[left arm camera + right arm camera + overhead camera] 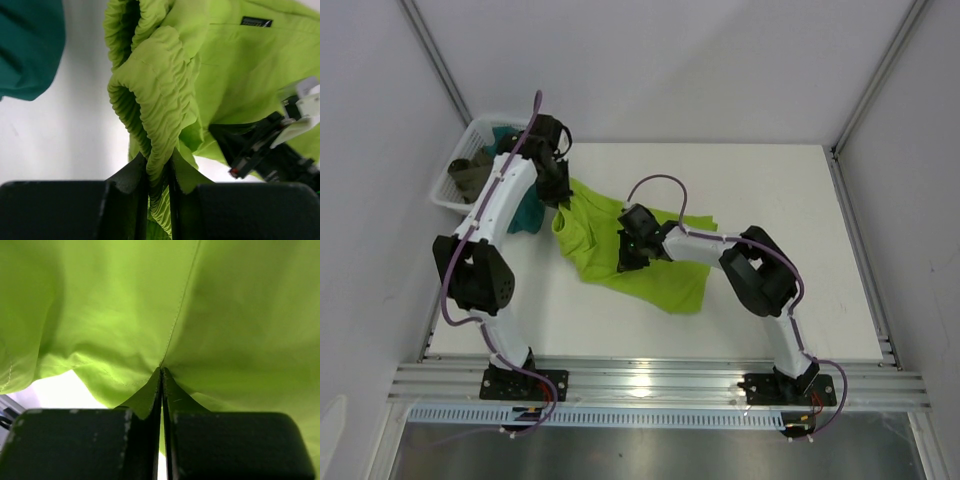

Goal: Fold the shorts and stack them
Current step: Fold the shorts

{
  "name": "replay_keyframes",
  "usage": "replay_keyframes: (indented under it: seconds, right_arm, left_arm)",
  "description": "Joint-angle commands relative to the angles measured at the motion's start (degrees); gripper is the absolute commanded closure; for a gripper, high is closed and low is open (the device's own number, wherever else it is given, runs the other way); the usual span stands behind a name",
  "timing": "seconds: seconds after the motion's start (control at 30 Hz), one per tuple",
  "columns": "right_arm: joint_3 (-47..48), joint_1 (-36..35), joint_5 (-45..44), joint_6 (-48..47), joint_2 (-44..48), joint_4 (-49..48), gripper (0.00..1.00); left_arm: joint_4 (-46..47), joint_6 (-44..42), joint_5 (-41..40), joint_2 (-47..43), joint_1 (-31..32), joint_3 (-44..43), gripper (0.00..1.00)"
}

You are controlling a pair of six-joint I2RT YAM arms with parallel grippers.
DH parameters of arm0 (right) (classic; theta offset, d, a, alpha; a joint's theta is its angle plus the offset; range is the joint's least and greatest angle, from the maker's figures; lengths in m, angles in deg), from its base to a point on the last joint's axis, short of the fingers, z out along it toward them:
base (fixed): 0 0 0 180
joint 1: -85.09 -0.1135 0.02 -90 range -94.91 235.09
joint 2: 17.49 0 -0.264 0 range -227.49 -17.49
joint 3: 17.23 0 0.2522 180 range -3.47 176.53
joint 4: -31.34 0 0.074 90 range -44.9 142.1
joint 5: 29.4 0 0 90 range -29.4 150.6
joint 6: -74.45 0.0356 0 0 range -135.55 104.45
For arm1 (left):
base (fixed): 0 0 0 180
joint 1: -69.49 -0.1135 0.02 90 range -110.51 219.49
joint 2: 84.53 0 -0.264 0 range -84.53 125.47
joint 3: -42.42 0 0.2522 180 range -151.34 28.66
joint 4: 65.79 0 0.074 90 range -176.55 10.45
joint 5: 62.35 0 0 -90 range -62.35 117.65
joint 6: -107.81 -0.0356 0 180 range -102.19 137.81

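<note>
- The step in hand looks like the first fold: the shorts [635,265] lie crumpled on the table [770,200], left of centre between the two arms, and both arms hold them.
- The left gripper [157,167] is clamped on the gathered elastic waistband [150,100], pinching a thick ruffled bunch of it at the far left end of the cloth.
- The right gripper [161,377] has its fingers pressed together on a thin pinch of green fabric along a seam, near the middle of the shorts.
- Next move, as I judge it: pull the two holds apart so the cloth goes flat, then carry one side over the other. The bunched waistband needs evening out first, or the fold will be lumpy.
- A teal garment [527,218] hangs out of the basket just beside the waistband end, under the left arm; it could get dragged along (the wrist view shows it close by).
- A white basket [442,190] stands at the far left corner with an olive garment [470,175] in it, near the left arm's working space.
- The right arm's wrist sits over the cloth, hiding part of it from above.
</note>
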Motion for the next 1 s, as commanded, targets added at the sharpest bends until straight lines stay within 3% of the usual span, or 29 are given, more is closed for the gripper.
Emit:
replay_keyframes:
  seconds: [0.0,0.17,0.4,0.63,0.97]
  right_arm:
    - [0.3,0.8,1.2,0.9,-1.6,1.8,1.0]
    - [0.8,3.0,5.4,3.7,1.0,-0.4,1.0]
    - [7.3,3.7,9.5,5.4,-7.8,2.1,1.0]
    - [8.0,4.1,7.5,7.2,-8.4,0.8,1.0]
    - [17.0,1.1,5.8,8.6,-15.7,4.2,1.0]
  left_arm:
    - [-0.6,-3.8,-4.7,-4.5,0.0,0.8,1.0]
    - [-1.3,-4.1,-5.0,-5.2,0.0,0.6,1.0]
    - [-4.3,-3.4,-0.2,-8.8,0.0,-0.7,1.0]
    - [-6.7,-4.4,-3.6,-10.0,-0.7,-0.3,1.0]
    - [-7.1,-5.2,-4.8,-9.7,-1.8,0.3,1.0]
